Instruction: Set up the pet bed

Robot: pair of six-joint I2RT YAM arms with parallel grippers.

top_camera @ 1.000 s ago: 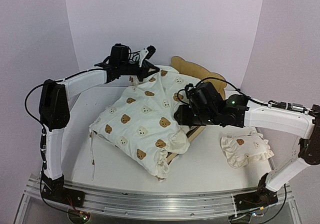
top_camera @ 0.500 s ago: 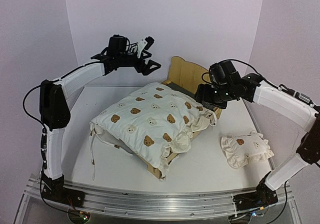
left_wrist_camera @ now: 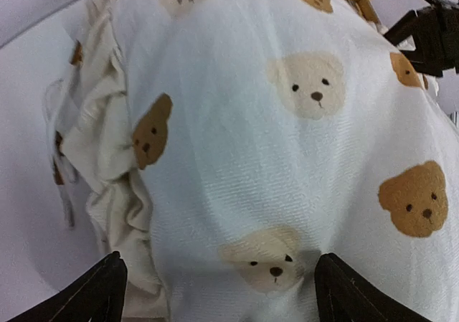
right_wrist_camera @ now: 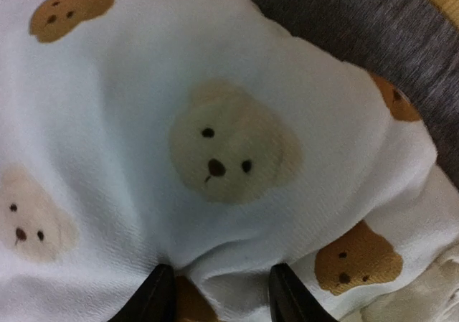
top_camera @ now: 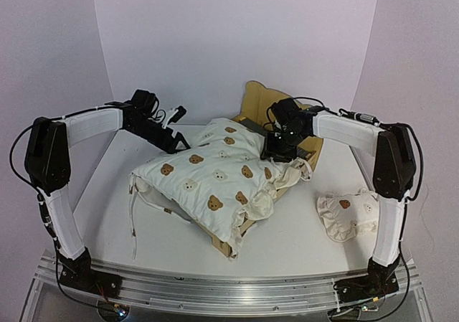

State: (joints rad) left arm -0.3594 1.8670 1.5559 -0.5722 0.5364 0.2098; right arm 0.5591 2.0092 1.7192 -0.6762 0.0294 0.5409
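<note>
The pet bed (top_camera: 277,104) sits mid-table on a slant, with its bear-eared headboard toward the back wall and its near plywood corner (top_camera: 224,248) poking out from under the bear-print cushion (top_camera: 208,171). The cushion lies on the frame but not squarely. It spills over the left side and the foot, while the right wrist view shows a strip of the dark grey fabric base (right_wrist_camera: 358,28) left bare at the headboard end.

The left gripper (top_camera: 174,132) hovers at the cushion's far-left edge with its fingers (left_wrist_camera: 97,293) spread wide and nothing between them. The right gripper (top_camera: 276,152) is down on the cushion near the headboard, its fingers (right_wrist_camera: 158,297) partly apart with a ridge of cloth bulging between them — I cannot tell whether that fold is actually pinched.

The step in hand looks like seating the cushion inside the frame. To do it well, take a shallow pinch of the cover only, at the two headboard-end corners, and draw them together toward the headboard until the grey strip is covered. Lift only a little — dragging hard is likely to shift the light frame. Keep the loose ties (top_camera: 133,221) from getting trapped underneath. The ruffled pillow (top_camera: 351,213) waits well apart on the right.
</note>
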